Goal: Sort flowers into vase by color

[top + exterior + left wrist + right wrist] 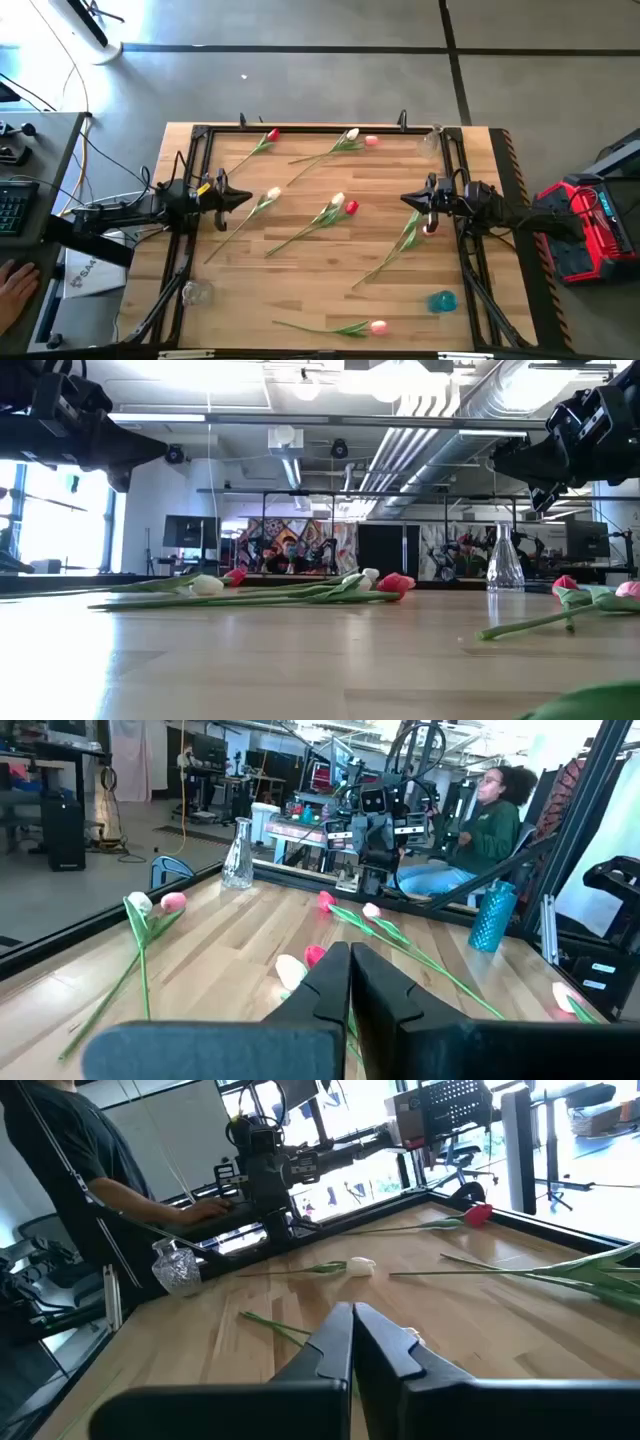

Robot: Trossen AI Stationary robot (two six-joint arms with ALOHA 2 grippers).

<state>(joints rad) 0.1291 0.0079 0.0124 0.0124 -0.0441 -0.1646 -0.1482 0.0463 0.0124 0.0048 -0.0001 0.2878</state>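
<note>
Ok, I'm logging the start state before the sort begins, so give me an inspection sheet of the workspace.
Surface: wooden table, framed by dark rails.
Job's things: tulips scattered flat across the table, red, cream-white and pink heads; none in a vase.
Vases: clear glass vase at a far corner, round glass vase and blue vase at the near corners.
Clutter: nothing seen.
End effectors: left end effector and right end effector shut, empty, above the table.
Cables: yellow cable left of the table.
Surroundings: red case; person's hand.
</note>
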